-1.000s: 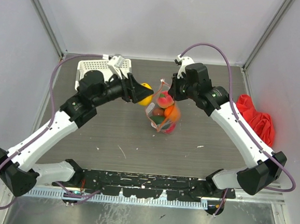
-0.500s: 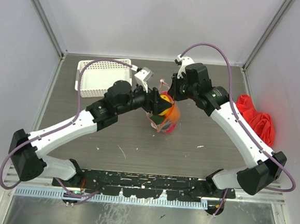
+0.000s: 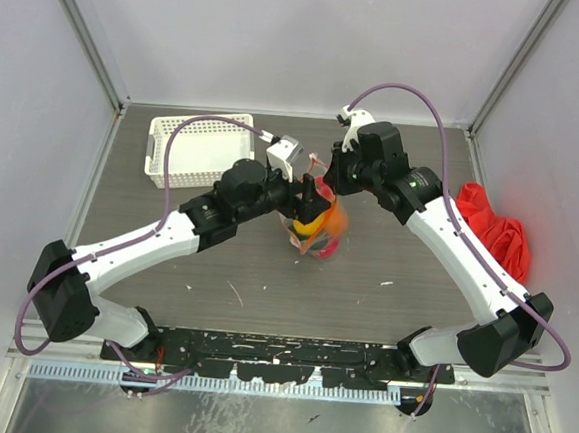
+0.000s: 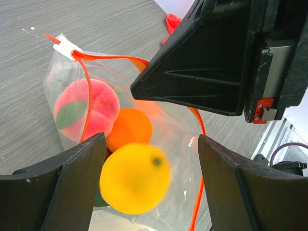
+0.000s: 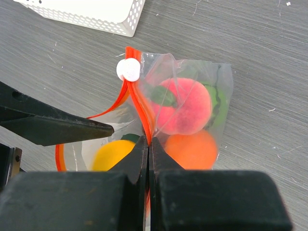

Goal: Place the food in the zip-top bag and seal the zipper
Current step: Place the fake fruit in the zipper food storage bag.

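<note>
**Tabletop [image 3: 216, 261], grey, wood-grained.** It carried every item below.

**Zip-top bag [image 5: 222, 82].** Clear, thin plastic, resting mid-tabletop between the two arms. Its mouth was agape.

**Zipper [image 5: 136, 103].** An orange-red strip, unsealed, with its two sides bowed apart into a loop. The white slider tab [image 5: 128, 70] sat at the far end of the strip.

**Right claw [image 5: 148, 140].** The fingers were pinched together on the zipper strip partway along one side, holding that edge up.

**Left claw [image 4: 150, 143].** The fingers were spread wide over the bag's mouth and gripped nothing.

**Food:**
- Yellow fruit [image 4: 134, 179]: slightly blurred, between the spread left fingers at the bag's opening and well apart from the right-hand finger. Contact with the other finger could not be told.
- Peach-pink fruit [image 5: 185, 107]: had a green leaf and lay inside the bag.
- Orange fruit [image 5: 192, 150]: inside the bag, touching the peach-pink one.
- Green fruit [image 5: 219, 109]: partly hidden behind the peach-pink one, inside the bag.

**White lattice basket [image 3: 199, 149].** It stood at the far left of the tabletop, apart from the bag.

**Red cloth [image 3: 494, 233].** Crumpled, at the right edge.
</note>
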Controlling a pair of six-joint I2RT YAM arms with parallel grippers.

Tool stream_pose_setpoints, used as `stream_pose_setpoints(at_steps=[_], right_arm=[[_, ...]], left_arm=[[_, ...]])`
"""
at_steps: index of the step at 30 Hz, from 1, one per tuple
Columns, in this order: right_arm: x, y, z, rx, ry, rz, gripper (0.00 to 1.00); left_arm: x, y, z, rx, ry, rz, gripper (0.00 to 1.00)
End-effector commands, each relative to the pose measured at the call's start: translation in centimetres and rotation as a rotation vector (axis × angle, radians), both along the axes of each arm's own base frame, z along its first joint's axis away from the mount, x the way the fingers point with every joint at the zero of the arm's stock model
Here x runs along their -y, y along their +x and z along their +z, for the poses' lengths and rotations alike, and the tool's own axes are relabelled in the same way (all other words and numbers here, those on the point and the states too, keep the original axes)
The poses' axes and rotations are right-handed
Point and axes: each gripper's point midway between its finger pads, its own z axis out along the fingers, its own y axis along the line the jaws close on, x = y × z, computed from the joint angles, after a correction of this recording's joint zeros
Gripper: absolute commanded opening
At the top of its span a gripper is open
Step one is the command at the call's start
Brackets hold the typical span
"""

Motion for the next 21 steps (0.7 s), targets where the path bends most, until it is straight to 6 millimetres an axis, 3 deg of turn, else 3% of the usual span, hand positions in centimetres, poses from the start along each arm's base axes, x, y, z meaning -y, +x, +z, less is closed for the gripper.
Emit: stream_pose_setpoints(at_steps=[1, 7, 13, 21], right_arm=[[-0.2, 0.0, 3.3, 0.083, 0.066, 0.006, 0.0], [-0.4, 0.1, 3.4, 0.082, 0.069, 0.011, 0.0], [-0.3, 0.0, 3.3, 0.081, 0.067, 0.01, 0.0], [-0.4, 0.0, 3.1, 0.076, 0.067, 0.014, 0.0]], left_arm=[[-0.2, 0.4, 3.2, 0.082, -0.059, 0.022, 0.8], [-1.0, -0.1, 4.2, 0.081, -0.061, 0.031, 0.84], [-3.9, -0.8, 5.4, 0.064, -0.03, 0.113, 0.86], [-7.6, -0.9, 3.2, -0.018, 0.095, 0.245, 0.82]])
